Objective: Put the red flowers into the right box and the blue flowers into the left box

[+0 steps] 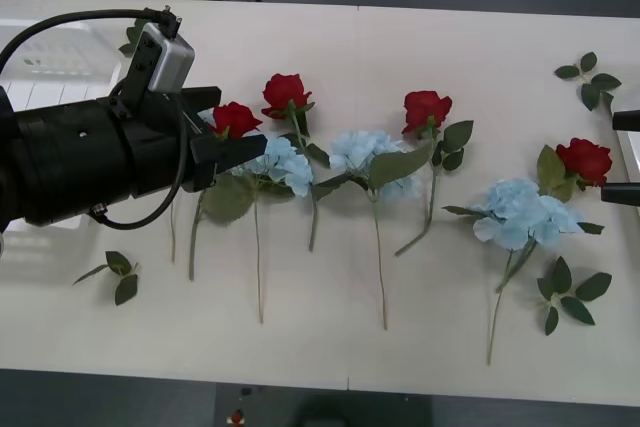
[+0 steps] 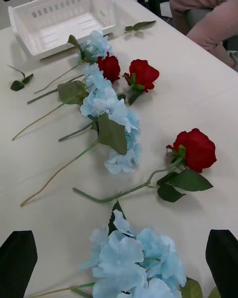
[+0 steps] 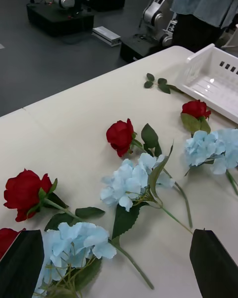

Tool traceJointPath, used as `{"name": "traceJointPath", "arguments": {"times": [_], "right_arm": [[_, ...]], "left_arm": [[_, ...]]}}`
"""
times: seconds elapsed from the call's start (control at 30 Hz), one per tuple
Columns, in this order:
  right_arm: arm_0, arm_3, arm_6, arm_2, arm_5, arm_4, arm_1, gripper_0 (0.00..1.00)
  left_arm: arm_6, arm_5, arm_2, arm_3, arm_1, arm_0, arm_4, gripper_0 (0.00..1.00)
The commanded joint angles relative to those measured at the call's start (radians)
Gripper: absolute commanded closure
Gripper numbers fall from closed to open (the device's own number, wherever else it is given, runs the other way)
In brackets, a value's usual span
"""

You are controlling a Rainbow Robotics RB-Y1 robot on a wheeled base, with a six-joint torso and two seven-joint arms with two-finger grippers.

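While your left gripper (image 1: 235, 147) hovers agape over the leftmost blue flowers (image 1: 280, 164), pinch 1 stem, avoiding the red flowers (image 1: 235, 118).

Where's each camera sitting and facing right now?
Front view: above the arms, looking down on the table; left claw at left, right claw at the right edge.
Left wrist view: low over the table, facing along the flowers toward the right box; its claw open.
Right wrist view: facing oppositely toward the left box; its claw open.
Both wrist views share the middle blue hydrangea.
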Motion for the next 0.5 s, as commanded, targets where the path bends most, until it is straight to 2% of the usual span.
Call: {"name": "traceJointPath", "arguments": {"times": [0.03,0.5], "right_arm": [[-0.011,-0.014,0.016,0.001,-0.005,-0.003,-0.016,0.0],[-0.011,-0.014,0.016,0.001,-0.005,-0.003,-0.016,0.0]], "left_arm": [[0.043,-0.012,0.012,-0.028,0.006,0.017,0.001,0.0],[0.043,-0.012,0.012,-0.028,0.006,0.017,0.001,0.0]]}}
